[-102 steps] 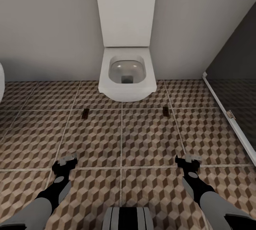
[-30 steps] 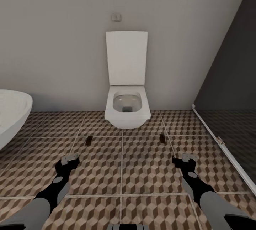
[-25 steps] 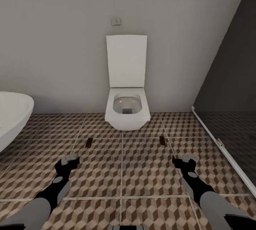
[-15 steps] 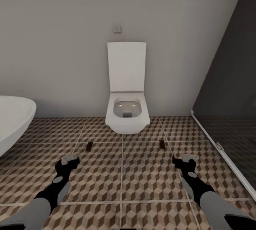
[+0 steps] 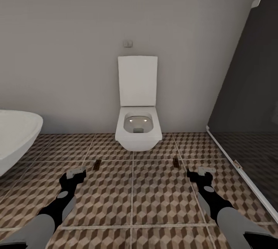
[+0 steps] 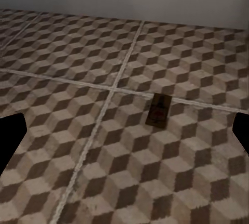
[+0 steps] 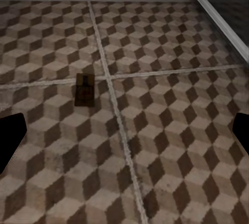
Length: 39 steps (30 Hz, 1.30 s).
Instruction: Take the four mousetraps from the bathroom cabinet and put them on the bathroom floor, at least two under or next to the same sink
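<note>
Hovering over two traps on the tiles

Hanging low above the floor (image 5: 154, 202), the left gripper (image 5: 74, 175) and right gripper (image 5: 200, 173) both have their jaws spread wide and carry nothing. One mousetrap (image 5: 97, 164) lies flat just ahead of the left gripper; the other trap (image 5: 176, 162) lies ahead of the right. Between them hangs the toilet (image 5: 138, 125). A white basin (image 5: 15, 133) sits at far left, a dark glass screen (image 5: 251, 106) at right.
</note>
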{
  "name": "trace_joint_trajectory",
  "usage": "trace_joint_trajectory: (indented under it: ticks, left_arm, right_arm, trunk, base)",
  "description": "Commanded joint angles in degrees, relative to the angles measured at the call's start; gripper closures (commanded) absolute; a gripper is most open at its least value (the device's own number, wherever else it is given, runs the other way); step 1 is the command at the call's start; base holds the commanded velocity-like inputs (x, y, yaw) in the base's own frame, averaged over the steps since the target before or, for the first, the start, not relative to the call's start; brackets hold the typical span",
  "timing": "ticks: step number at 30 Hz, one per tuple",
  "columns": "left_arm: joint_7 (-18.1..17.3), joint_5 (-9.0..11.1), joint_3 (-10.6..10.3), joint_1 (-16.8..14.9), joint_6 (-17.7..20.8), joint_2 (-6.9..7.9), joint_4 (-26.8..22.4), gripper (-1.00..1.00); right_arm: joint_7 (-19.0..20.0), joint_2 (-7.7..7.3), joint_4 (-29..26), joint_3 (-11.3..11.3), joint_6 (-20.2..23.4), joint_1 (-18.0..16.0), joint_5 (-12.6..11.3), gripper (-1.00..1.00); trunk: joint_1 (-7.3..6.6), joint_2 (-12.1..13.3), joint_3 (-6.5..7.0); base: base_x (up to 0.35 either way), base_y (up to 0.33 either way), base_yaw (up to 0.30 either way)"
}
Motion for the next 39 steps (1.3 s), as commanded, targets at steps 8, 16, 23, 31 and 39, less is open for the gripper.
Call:
trace_joint_trajectory:
  ticks: [8,16,23,31,39]
  left_arm:
    - [0.02,0.68,-0.09,-0.07,-0.39,0.13,0.64,-1.0]
    - [0.04,0.89,-0.08,-0.03,-0.52,0.17,2.25,-1.0]
    - [0.04,1.13,-0.03,-0.03,-0.56,0.1,3.85,-1.0]
    - [0.04,1.22,0.0,-0.02,-0.56,0.04,6.0,-1.0]
    - [0.04,1.26,0.12,-0.03,-0.56,0.14,8.8,-1.0]
  right_arm:
    - [0.08,0.05,0.06,-0.34,-0.23,-0.03,0.21,-1.0]
    - [-0.51,0.02,0.06,-0.67,-0.17,-0.03,-0.2,-1.0]
    - [-1.09,0.01,0.06,-0.85,-0.19,-0.03,-0.53,-1.0]
    - [-1.54,0.03,0.06,-0.87,-0.15,-0.03,-0.6,-1.0]
    - [-1.36,-0.03,0.11,-0.86,0.29,-0.03,-0.61,-1.0]
  trunk:
    - [-0.22,0.09,1.73]
    - [-0.42,0.2,3.5]
    - [-0.6,0.29,5.05]
    - [-0.81,0.4,6.83]
    - [-1.01,0.51,8.6]
  base:
    - [0.0,0.0,0.0]
    - [0.0,0.0,0.0]
    - [0.0,0.0,0.0]
    - [0.0,0.0,0.0]
    - [0.0,0.0,0.0]
